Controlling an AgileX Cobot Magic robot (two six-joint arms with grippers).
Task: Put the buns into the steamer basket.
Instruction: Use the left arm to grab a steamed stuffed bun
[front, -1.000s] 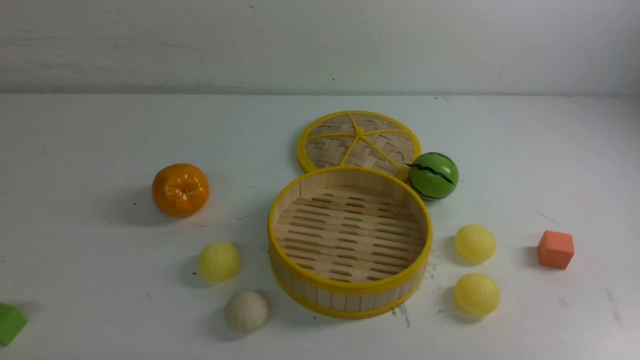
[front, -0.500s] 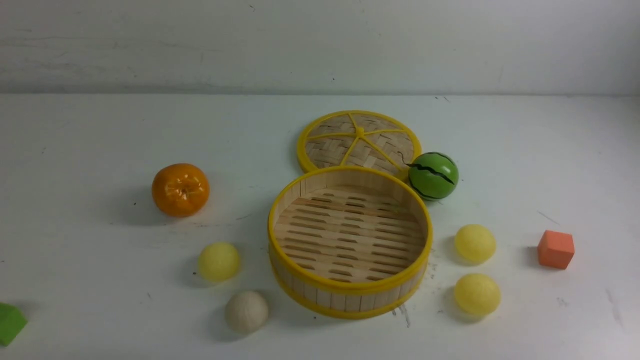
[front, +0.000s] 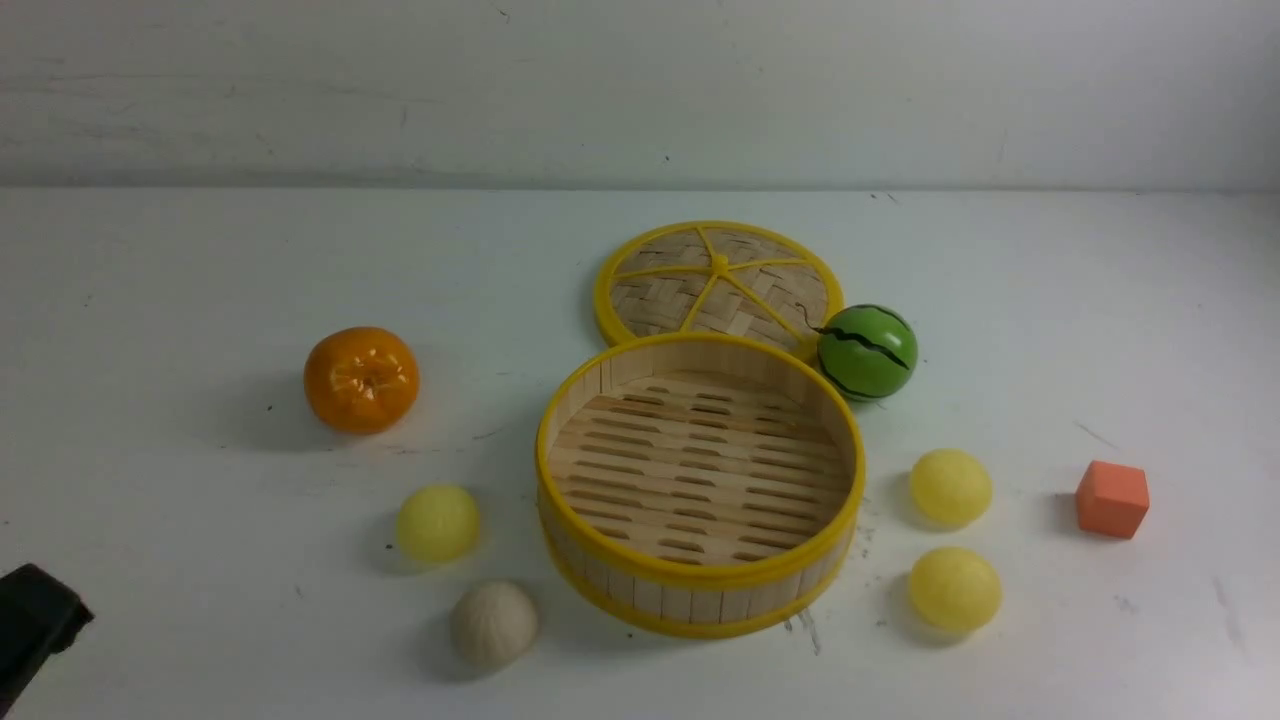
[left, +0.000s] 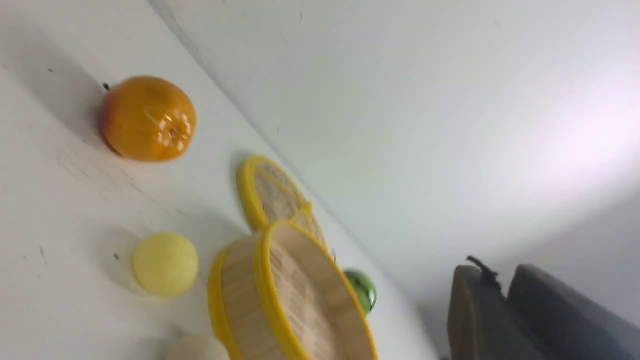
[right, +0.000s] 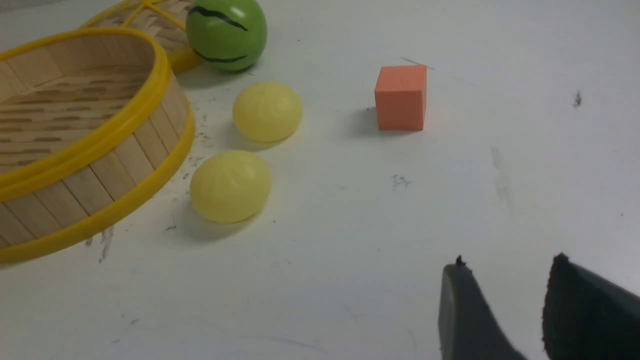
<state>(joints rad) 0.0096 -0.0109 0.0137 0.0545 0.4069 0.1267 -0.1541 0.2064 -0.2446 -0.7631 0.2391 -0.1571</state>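
My left gripper (left: 500, 282) looks pressed shut, empty; my right gripper (right: 507, 267) stands parted, empty. All four small smooth ball-shaped buns (front: 437, 523) sit outside the round bamboo-slat steamer basket (front: 690, 600). The beige bun (front: 493, 623) lies ahead and right of my left jaws, the nearer pair.

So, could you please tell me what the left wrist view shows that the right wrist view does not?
Only the left wrist view shows the tangerine, a first yellow bun, the off-white bun cut off at the frame's edge, and the left gripper. Only the right wrist view shows a second yellow bun, a third yellow bun, the orange cube and the right gripper. Both show the steamer basket, the lid and the watermelon ball.
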